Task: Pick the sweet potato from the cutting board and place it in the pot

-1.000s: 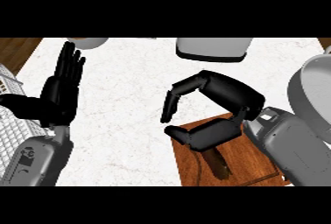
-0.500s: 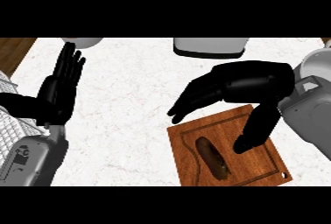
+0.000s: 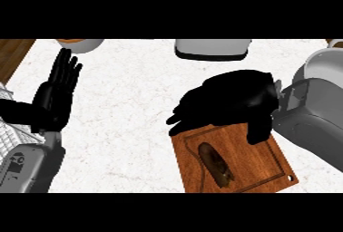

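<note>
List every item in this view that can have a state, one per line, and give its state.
sweet potato: lying on the cutting board, not held.
cutting board: flat on the counter.
right hand: open, above the board's far edge.
left hand: open, resting, fingers up.
pot: at the right edge, contents hidden.

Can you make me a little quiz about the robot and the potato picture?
1. True or false: the sweet potato lies on the cutting board.
2. Which hand hangs over the board's far end? A) left hand B) right hand
3. Fill in: the left hand rests open at the view's ____ side.

Key: 1 true; 2 B; 3 left.
</note>
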Robot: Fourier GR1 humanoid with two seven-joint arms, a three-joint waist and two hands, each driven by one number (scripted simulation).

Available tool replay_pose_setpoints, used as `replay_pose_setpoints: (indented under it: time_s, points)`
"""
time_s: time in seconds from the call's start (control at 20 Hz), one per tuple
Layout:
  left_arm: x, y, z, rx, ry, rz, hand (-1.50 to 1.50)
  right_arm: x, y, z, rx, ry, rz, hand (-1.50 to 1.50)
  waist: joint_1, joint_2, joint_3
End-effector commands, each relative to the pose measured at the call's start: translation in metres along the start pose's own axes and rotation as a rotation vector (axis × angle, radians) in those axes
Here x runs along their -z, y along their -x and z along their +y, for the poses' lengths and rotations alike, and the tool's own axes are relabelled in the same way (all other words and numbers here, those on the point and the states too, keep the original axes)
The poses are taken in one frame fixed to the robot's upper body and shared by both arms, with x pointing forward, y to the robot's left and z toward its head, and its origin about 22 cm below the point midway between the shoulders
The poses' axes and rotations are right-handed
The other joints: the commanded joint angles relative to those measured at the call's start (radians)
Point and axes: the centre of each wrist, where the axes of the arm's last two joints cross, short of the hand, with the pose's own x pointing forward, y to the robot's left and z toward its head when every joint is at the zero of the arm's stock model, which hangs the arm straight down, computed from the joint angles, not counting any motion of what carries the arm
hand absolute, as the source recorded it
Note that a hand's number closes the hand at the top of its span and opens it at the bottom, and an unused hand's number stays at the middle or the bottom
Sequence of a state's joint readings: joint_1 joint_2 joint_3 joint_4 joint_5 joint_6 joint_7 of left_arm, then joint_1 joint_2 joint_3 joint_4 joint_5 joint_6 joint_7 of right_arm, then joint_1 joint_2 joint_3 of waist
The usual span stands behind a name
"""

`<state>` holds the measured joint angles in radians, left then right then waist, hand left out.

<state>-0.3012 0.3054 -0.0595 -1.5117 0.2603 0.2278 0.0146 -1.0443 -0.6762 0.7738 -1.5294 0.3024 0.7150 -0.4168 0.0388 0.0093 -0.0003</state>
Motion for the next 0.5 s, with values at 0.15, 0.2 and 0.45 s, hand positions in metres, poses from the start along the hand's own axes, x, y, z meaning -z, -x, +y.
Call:
replay_pose_setpoints:
  time_s: [0.15,0.2,0.45]
  points:
    - [-0.005,0.003,0.005,0.014,-0.023,-0.003,0.00,0.046,-0.019,0.026,-0.111,-0.216,-0.010,-1.50,-0.027,-0.009,0.000]
    - [-0.004,-0.001,0.012,0.019,-0.043,0.008,0.00,0.044,-0.022,0.030,-0.102,-0.231,-0.004,-1.50,-0.032,-0.011,0.000]
    - [0.002,0.006,0.012,0.010,-0.041,-0.003,0.00,0.038,-0.005,0.050,-0.126,-0.266,0.074,-1.50,-0.036,-0.008,0.000]
